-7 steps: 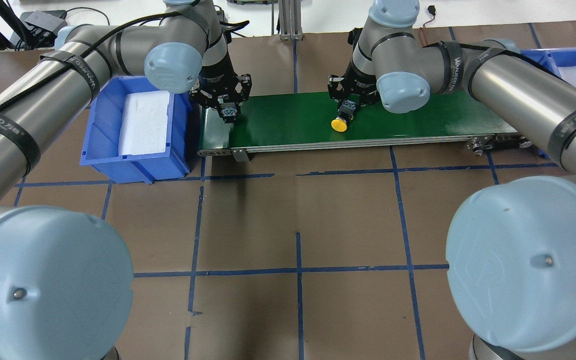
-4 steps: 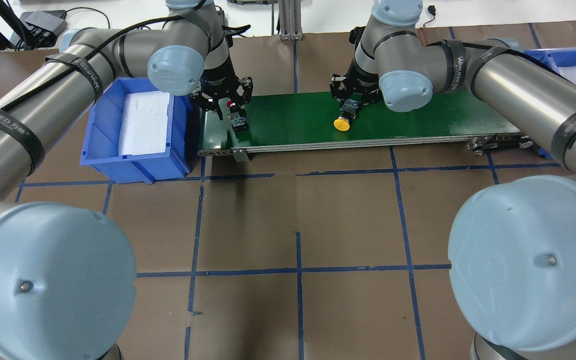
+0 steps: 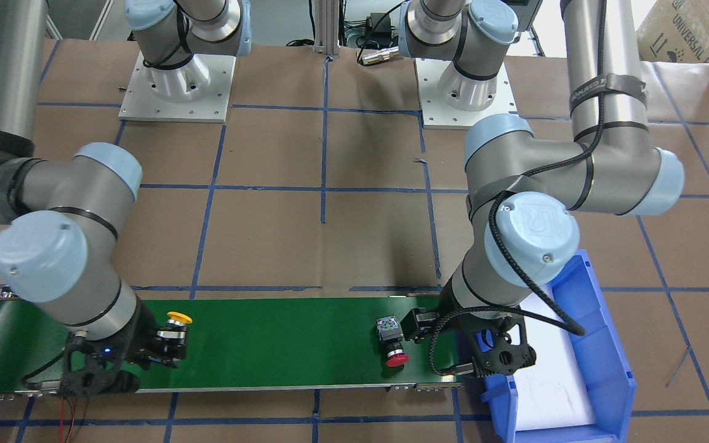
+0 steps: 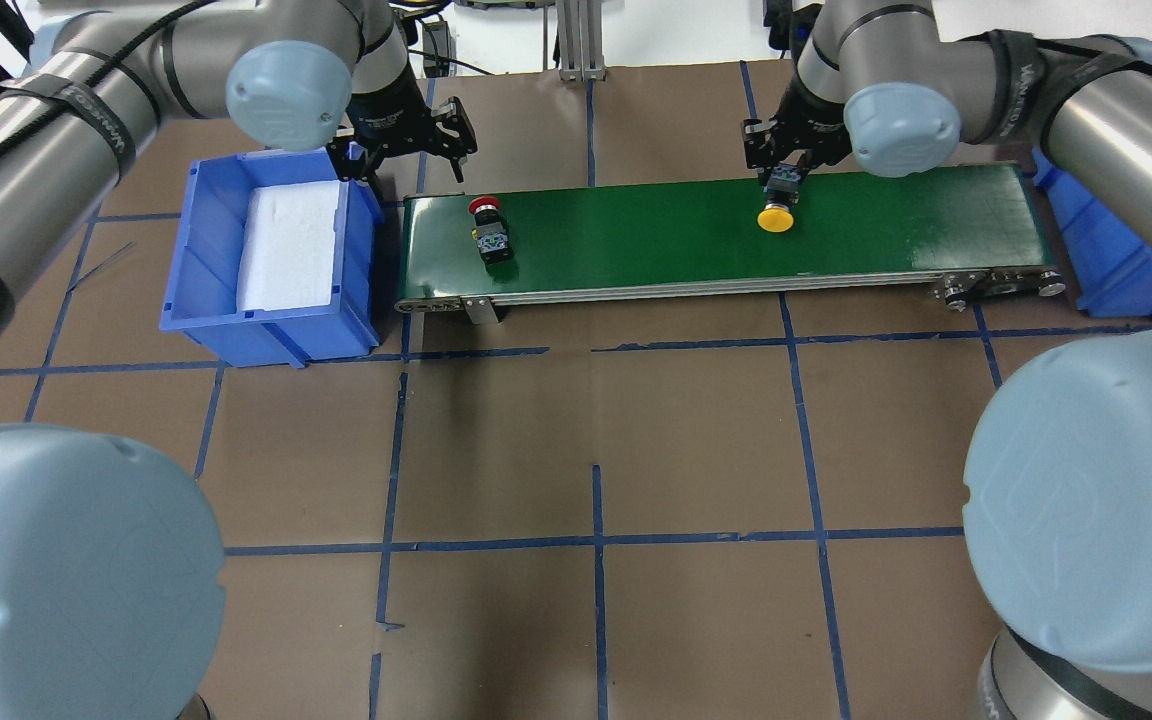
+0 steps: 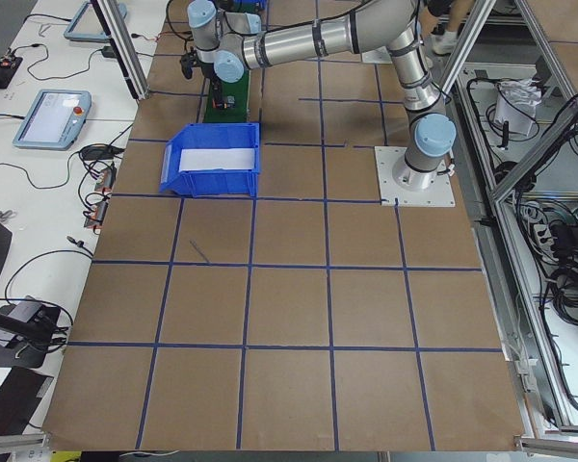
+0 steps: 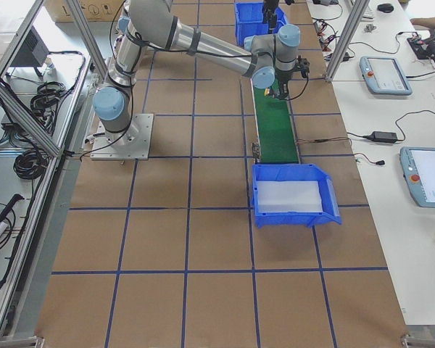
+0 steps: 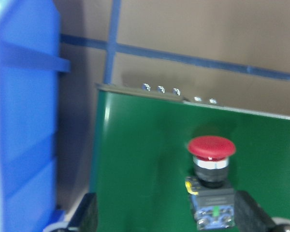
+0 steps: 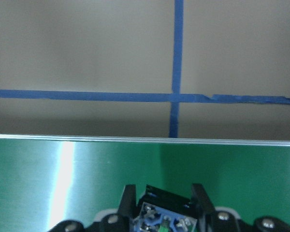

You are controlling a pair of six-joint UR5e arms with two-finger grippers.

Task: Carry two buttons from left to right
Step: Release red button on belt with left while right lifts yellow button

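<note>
Green conveyor belt point(image 4: 636, 240) carries the red button point(image 4: 488, 228) at its left end, lying on its side and touched by nothing. The left gripper point(image 4: 402, 148) hangs just past that end's far corner, fingers spread wide and empty. Toward the belt's right end the right gripper point(image 4: 781, 172) is clamped on the yellow button point(image 4: 775, 216) by its body, with the cap toward the belt's robot-side edge.

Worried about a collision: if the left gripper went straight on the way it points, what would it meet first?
Probably the red button lying on the green belt: the wrist view shows it between the fingers of the open left gripper. Depth is unclear; it might meet bare belt instead.
</note>
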